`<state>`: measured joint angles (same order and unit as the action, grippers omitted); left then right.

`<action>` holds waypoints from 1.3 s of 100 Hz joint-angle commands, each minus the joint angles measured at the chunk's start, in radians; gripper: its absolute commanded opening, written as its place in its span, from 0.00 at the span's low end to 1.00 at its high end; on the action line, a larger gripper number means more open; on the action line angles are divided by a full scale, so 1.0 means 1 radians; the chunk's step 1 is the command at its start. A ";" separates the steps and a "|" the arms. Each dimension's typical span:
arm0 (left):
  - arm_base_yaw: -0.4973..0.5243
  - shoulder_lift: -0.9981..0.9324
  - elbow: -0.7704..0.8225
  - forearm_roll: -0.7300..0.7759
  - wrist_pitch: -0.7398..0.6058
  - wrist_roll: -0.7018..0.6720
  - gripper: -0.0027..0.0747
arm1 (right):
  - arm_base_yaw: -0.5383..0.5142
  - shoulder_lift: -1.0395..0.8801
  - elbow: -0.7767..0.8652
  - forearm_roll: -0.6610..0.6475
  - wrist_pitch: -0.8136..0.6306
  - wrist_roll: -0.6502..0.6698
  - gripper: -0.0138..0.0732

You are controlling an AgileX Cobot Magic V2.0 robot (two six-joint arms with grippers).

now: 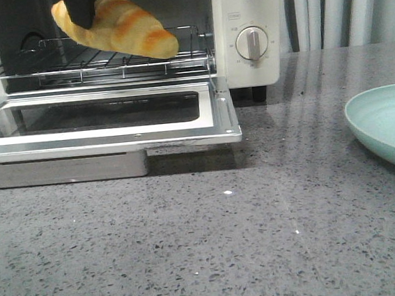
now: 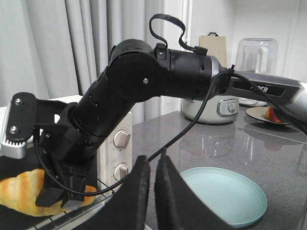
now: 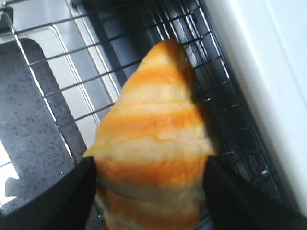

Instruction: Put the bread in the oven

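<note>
The bread (image 1: 127, 30) is a golden-brown croissant held tilted inside the mouth of the cream-white oven (image 1: 241, 18), just over the wire rack (image 1: 50, 68), its lower tip toward the dial side. My right gripper (image 1: 86, 8) is shut on it from above; the right wrist view shows the bread (image 3: 153, 143) squeezed between both black fingers (image 3: 62, 201) over the rack. The oven door (image 1: 105, 132) lies folded down flat. My left gripper (image 2: 153, 165) is shut with nothing in it, hovering away from the oven (image 2: 112, 143), looking at the right arm (image 2: 144, 76) and the bread (image 2: 21, 189).
A pale green plate (image 1: 391, 126) sits on the grey counter to the right of the oven. Farther off in the left wrist view stand a rice cooker (image 2: 211, 103), a blender (image 2: 256, 55) and a small plate of food (image 2: 268, 115). Curtains hang behind.
</note>
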<state>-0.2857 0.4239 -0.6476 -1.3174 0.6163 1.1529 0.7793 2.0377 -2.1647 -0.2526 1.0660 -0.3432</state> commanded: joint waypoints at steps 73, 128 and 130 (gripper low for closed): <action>-0.004 0.009 -0.033 -0.023 -0.036 -0.005 0.01 | 0.013 -0.063 -0.110 -0.049 0.057 0.007 0.24; -0.004 -0.168 -0.033 0.135 -0.352 -0.006 0.01 | 0.041 -0.260 -0.130 -0.186 0.114 0.186 0.08; -0.004 -0.173 -0.033 0.137 -0.362 -0.006 0.01 | 0.046 -0.269 -0.130 -0.197 0.114 0.191 0.08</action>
<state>-0.2857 0.2573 -0.6476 -1.1799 0.3368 1.1529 0.8121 1.8606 -2.2642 -0.3525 1.2196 -0.1858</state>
